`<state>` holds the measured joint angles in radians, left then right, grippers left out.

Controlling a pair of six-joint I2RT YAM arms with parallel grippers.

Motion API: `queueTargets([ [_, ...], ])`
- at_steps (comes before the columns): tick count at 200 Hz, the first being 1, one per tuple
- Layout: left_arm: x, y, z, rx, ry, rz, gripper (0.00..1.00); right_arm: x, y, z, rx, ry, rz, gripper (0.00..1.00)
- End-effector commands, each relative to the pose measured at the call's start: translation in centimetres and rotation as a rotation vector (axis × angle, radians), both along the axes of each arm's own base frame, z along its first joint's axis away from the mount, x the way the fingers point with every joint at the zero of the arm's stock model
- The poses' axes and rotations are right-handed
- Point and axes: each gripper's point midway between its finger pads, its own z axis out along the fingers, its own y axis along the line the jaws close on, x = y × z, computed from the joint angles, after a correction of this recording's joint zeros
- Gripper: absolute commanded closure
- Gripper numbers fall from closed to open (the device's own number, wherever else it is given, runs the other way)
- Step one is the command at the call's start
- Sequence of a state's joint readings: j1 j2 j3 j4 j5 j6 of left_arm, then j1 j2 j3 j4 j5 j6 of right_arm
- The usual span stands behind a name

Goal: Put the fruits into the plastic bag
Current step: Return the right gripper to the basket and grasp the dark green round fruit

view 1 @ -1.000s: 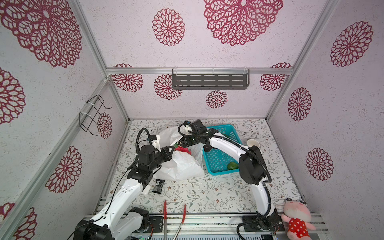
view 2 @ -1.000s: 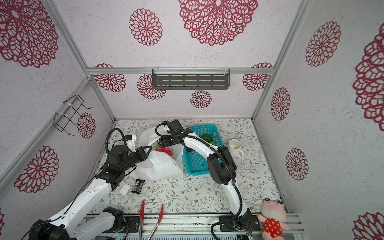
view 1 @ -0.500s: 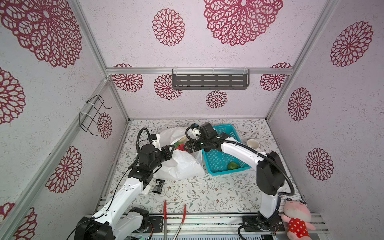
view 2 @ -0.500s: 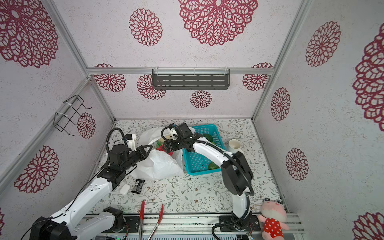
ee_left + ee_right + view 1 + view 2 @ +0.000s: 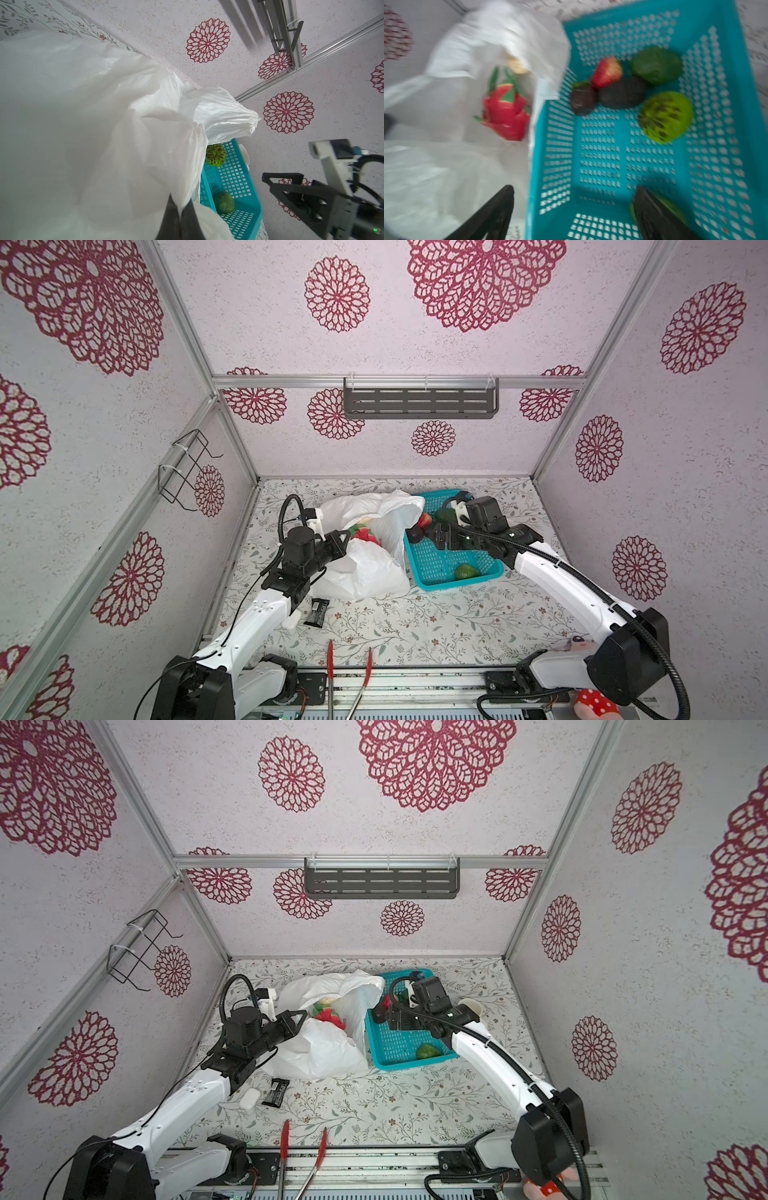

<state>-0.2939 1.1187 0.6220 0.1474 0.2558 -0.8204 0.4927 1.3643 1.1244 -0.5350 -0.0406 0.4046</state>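
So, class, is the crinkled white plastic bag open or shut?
Open: the left tool pinches the rim of the crinkled white plastic bag, and a red spiky toy fruit shows inside.

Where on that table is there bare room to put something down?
The widest bare patch of table lies between the bag and basket behind and the tongs in front. A thin strip runs along the back wall. Crowded: the left, around the bag, a black packet and a white case.
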Motion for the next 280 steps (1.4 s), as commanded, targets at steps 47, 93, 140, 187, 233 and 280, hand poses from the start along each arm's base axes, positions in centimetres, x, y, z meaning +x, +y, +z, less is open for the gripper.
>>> queueTargets([
  [47,0.4,-0.3,1.6,-0.018,-0.053,-0.005,1.0,-3.2,-5.5,-9.3,-0.28,0.29,-0.15,0.07],
  [93,0.2,-0.2,1.6,-0.015,-0.048,-0.002,1.0,-3.0,-5.3,-12.6,-0.296,0.364,-0.16,0.08],
  [140,0.2,-0.2,2.0,-0.015,-0.056,0.0,1.0,-2.4,-4.8,-14.1,-0.286,0.379,-0.153,0.2],
  [187,0.3,-0.3,2.0,-0.017,-0.051,-0.005,1.0,-1.3,-4.1,-12.8,-0.257,0.326,-0.134,0.43],
  [233,0.5,-0.4,1.8,-0.019,-0.045,-0.003,1.0,0.4,-2.3,-8.1,-0.157,0.159,-0.106,0.61],
  [280,0.7,-0.5,1.8,-0.018,-0.035,-0.005,1.0,1.4,3.8,-0.1,0.062,-0.058,0.091,0.64],
])
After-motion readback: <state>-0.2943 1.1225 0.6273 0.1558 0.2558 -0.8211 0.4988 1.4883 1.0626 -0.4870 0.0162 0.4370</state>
